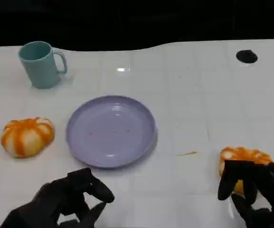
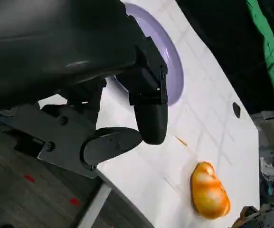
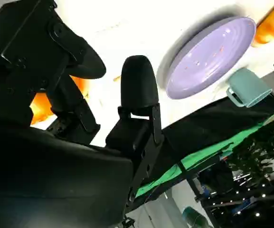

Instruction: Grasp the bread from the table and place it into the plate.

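Two orange-and-white bread rolls lie on the white table. One roll (image 1: 27, 137) sits left of the lilac plate (image 1: 110, 131). The other roll (image 1: 243, 157) lies at the near right, and my right hand (image 1: 256, 190) reaches over its near side with fingers nearly closed; the roll still rests on the table. In the right wrist view that roll (image 3: 41, 108) shows orange behind the black fingers (image 3: 137, 88). My left hand (image 1: 65, 199) hovers at the near left in front of the plate, loosely curled and holding nothing. The left wrist view shows the plate (image 2: 176, 71) and the right roll (image 2: 209, 194).
A teal mug (image 1: 42, 64) stands at the far left behind the plate. A black round mark (image 1: 246, 56) lies on the table's far right. The table's far edge runs along a dark background.
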Robot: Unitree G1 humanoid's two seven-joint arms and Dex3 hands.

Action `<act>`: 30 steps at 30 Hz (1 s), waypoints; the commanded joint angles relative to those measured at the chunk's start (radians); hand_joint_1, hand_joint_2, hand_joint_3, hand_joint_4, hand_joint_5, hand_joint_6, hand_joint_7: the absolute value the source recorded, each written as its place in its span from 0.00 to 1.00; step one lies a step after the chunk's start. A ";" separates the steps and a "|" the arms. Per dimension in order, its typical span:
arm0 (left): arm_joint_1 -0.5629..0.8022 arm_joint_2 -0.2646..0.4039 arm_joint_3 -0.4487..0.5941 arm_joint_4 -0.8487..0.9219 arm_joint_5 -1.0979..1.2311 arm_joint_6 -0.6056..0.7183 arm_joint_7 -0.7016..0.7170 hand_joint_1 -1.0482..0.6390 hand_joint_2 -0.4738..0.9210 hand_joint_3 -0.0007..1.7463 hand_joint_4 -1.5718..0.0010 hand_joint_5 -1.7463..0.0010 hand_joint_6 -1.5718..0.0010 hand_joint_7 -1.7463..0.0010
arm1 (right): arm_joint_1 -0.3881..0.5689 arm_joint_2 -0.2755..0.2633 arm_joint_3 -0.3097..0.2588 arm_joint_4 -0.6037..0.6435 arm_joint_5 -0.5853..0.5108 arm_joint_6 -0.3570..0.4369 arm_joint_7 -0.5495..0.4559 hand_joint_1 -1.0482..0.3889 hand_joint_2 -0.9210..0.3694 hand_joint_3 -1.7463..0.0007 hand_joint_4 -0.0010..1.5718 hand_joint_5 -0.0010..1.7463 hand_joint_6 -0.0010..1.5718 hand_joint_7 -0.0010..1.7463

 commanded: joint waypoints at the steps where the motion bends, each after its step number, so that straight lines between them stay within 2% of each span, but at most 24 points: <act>1: 0.005 0.008 0.005 0.000 -0.003 -0.005 -0.001 0.49 0.87 0.43 0.58 0.00 0.59 0.26 | -0.001 -0.020 -0.006 -0.001 0.007 -0.006 -0.001 0.75 0.60 0.14 0.61 1.00 0.57 0.79; 30: 0.005 0.013 0.011 0.003 -0.009 -0.012 -0.004 0.49 0.89 0.40 0.60 0.00 0.59 0.27 | -0.002 -0.018 -0.001 -0.007 0.004 0.000 0.001 0.75 0.60 0.15 0.61 1.00 0.56 0.79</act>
